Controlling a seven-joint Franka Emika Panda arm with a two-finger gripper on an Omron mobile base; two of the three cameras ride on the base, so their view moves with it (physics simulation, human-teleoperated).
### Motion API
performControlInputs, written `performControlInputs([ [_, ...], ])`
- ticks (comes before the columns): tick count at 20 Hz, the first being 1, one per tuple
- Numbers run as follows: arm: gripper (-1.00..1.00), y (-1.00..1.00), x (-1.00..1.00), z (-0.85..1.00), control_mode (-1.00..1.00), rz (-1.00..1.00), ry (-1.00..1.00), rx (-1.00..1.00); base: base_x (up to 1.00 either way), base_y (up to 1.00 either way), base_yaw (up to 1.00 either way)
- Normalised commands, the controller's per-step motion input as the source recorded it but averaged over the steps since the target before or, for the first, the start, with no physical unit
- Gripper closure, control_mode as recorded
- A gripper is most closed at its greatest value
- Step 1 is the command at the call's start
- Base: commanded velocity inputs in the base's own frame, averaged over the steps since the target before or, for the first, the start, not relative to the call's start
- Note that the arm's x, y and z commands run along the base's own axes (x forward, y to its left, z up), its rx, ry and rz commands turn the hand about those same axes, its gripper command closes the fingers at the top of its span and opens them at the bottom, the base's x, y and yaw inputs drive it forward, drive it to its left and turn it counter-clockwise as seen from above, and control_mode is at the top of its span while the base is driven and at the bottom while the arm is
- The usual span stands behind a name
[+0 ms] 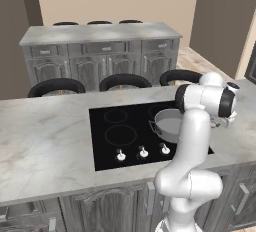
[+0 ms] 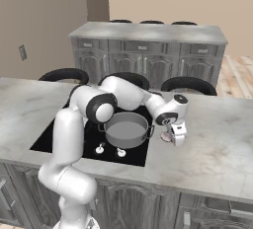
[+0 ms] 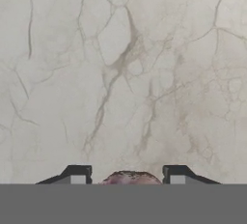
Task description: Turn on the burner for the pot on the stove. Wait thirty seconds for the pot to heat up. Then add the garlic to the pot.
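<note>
The grey pot (image 1: 170, 124) (image 2: 126, 130) sits on the right side of the black stove (image 1: 120, 136) (image 2: 89, 139), with the white knobs (image 1: 143, 152) along its front edge. On the marble counter just right of the stove lies the pinkish garlic (image 2: 165, 136) (image 3: 130, 178). My gripper (image 2: 174, 137) (image 3: 127, 170) is down at the counter with one finger on each side of the bulb. The fingers stand close to it, and a thin gap shows on the left side. The garlic rests on the counter.
Marble counter (image 3: 120, 73) stretches ahead of the hand. Three black stools (image 1: 124, 82) line the far side of the island, with a grey cabinet run (image 1: 100, 51) behind them. The arm reaches over the pot's right rim.
</note>
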Motion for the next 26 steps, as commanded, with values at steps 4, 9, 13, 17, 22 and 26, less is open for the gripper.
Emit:
performControlInputs([
  [4,1.0,-0.16,0.0,0.4,-1.0,-0.02,-0.01,0.0,0.0,0.0,0.0],
  [9,1.0,-0.07,-0.02,0.46,-1.0,0.0,-0.07,0.0,0.0,0.0,0.0],
  [13,1.0,0.25,-0.55,0.29,-1.0,-0.03,-0.27,-0.07,0.0,0.0,0.0],
  [17,1.0,0.4,-0.49,0.42,-1.0,-0.07,-0.26,-0.12,0.0,0.0,0.0],
  [22,1.0,0.51,-0.16,0.5,-1.0,-0.11,-0.13,-0.18,0.0,0.0,0.0],
  [26,1.0,0.61,0.0,0.37,-1.0,-0.07,-0.01,-0.23,0.0,0.0,0.0],
])
